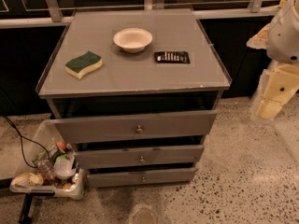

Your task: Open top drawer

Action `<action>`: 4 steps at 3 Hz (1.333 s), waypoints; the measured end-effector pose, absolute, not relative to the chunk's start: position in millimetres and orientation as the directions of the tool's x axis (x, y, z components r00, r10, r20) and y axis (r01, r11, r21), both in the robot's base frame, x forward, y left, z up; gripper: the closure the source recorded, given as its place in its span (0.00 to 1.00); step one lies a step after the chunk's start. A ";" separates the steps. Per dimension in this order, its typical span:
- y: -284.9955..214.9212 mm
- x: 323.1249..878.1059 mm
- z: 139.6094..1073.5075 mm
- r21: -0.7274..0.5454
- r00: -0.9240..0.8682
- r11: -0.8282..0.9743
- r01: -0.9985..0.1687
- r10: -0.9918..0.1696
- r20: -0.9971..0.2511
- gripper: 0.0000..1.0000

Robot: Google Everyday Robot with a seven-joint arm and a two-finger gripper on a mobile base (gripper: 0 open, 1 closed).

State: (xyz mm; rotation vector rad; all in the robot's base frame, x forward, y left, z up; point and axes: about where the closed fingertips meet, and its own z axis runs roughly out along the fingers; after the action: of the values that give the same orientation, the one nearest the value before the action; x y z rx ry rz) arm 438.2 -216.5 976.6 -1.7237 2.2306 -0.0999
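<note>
Top drawer: the top drawer [103,129] sits right under the desk [201,80] top, uppermost of three, above the two lower drawers [112,158].
Look: a flat grey wooden front, taller and wider than the two below, with one small round metal knob [139,129] at its centre.
Position: from where I stand the front is a little proud of the frame, with a dark gap above it, so I judge it partly out and not fully open.
Weight: probably a fair weight for its size, being a deep wooden box. I cannot see inside it.
Stiffness: rigid, and nothing on it looks fragile.
Slide: likely to run straight on its rails. An off-centre pull could make it bind.
Where to hold: the knob is the only handle. It is small, smooth and probably slippery, so the grip needs to close squarely around it.
Direction of pull: straight out from the front, level, towards the open floor.
Gripper: the gripper [271,104] hangs at the far right, well apart from the knob and off to the side of the desk. It is fully open.
On the desk: a sponge [83,64], a bowl [132,39] and a dark packet [172,57], none near the front edge.
Beside it: a bin [39,141] of clutter touches the lower left corner.
</note>
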 end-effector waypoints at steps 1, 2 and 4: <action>-215.9 437.7 977.8 -0.255 -0.217 0.268 -0.929 -0.953 -0.211 0.00; -214.9 436.4 967.4 -0.273 -0.162 0.240 -0.932 -0.946 -0.279 0.00; -210.6 445.3 892.4 -0.287 -0.005 0.209 -0.935 -0.815 -0.580 0.00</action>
State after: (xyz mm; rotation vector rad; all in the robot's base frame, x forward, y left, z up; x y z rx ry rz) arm 445.3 -210.6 892.4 -1.6256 1.8367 0.2360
